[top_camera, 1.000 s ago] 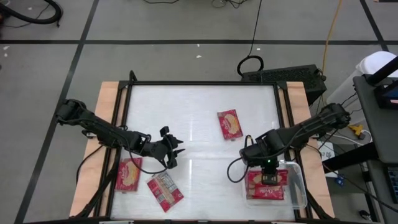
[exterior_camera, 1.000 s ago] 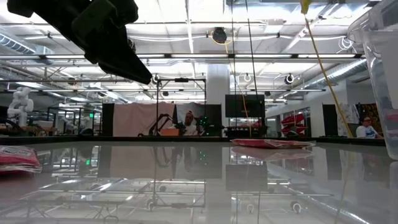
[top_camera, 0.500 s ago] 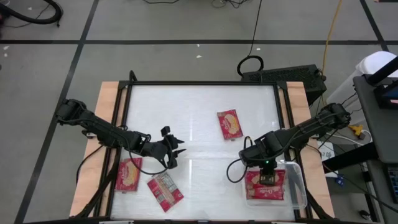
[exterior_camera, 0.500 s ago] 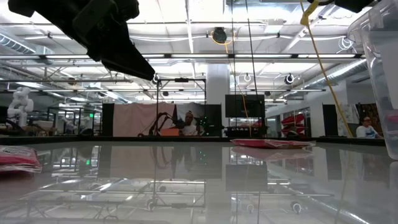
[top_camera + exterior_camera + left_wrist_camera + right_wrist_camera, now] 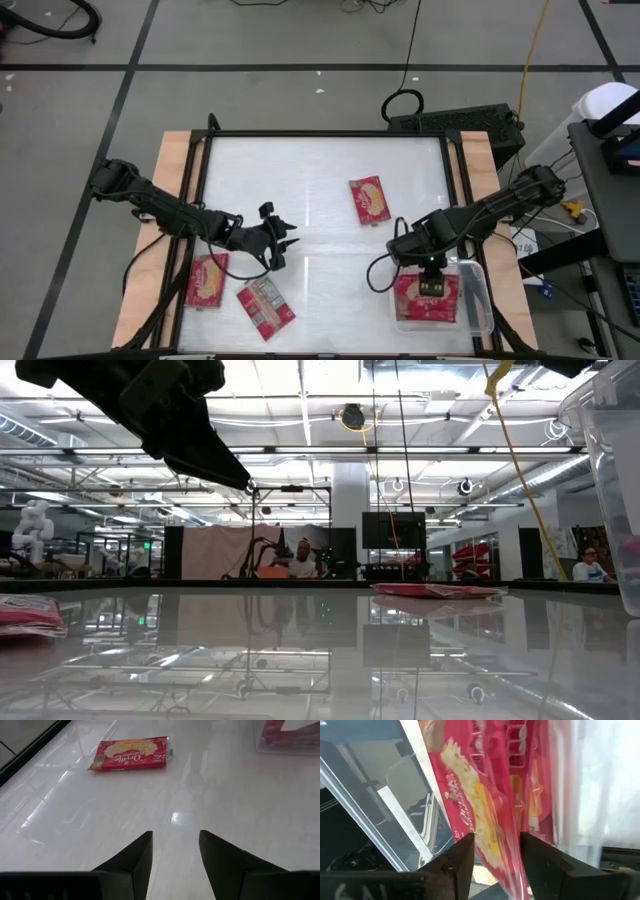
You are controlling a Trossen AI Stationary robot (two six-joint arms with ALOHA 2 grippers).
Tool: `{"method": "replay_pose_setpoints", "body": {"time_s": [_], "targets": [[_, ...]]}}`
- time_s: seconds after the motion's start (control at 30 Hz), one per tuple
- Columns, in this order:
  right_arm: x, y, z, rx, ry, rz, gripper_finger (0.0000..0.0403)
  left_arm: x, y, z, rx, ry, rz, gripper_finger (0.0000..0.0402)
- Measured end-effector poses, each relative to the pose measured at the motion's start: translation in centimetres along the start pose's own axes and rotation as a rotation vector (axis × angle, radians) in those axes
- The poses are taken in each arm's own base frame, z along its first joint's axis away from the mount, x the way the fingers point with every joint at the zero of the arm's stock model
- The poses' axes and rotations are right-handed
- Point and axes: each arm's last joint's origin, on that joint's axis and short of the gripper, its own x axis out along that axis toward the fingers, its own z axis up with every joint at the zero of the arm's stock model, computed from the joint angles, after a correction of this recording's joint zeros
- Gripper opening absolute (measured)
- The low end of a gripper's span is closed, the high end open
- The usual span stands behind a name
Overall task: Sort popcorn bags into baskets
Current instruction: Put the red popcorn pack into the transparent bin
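A clear plastic bin stands at the table's near right and holds several red popcorn packets; in the right wrist view they lean against its wall. My right gripper hovers open just over them. One packet lies flat, oval face up, at mid-table. Two more lie near left: one oval face up, one with grey print up. My left gripper hangs open above bare table, pointing toward the mid-table packet.
A black frame borders the glossy white table top, with wooden strips on both sides. Cables trail from the right arm beside the bin. Bare table lies between the two grippers and along the far edge.
My right gripper has opened and sunk a little above the bin. The packet it held now lies in the bin; the others have stayed where they were.
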Motion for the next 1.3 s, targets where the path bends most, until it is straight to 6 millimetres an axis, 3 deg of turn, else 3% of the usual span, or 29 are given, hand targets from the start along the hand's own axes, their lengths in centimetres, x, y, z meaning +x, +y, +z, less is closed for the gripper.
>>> {"method": "replay_pose_setpoints", "body": {"time_s": [0.4, 0.63, 0.8, 1.1, 1.3], "targets": [[-3.9, 1.1, -1.4, -0.019, -0.168, -0.115, 0.0142, 0.0, 0.0, 0.1, -0.003, -0.007, 0.0, 0.0166], [-7.1, 1.8, -1.7, 0.1, -0.318, -0.134, 0.0141, 0.0, 0.0, 0.1, 0.014, -0.007, 0.0, 0.0166], [-8.6, 1.8, -1.7, 0.147, -0.5, -0.246, 0.0141, 0.0, 0.0, 0.1, 0.01, -0.009, -0.001, 0.0166], [-9.4, 1.3, 2.7, 0.088, -0.838, -0.534, 0.0141, 0.0, 0.0, 0.3, 0.011, -0.024, -0.006, 0.0166], [-8.9, -0.6, 8.0, 0.105, -0.832, -0.637, 0.0141, 0.0, 0.0, 0.3, 0.035, -0.025, -0.005, 0.0166]]}}
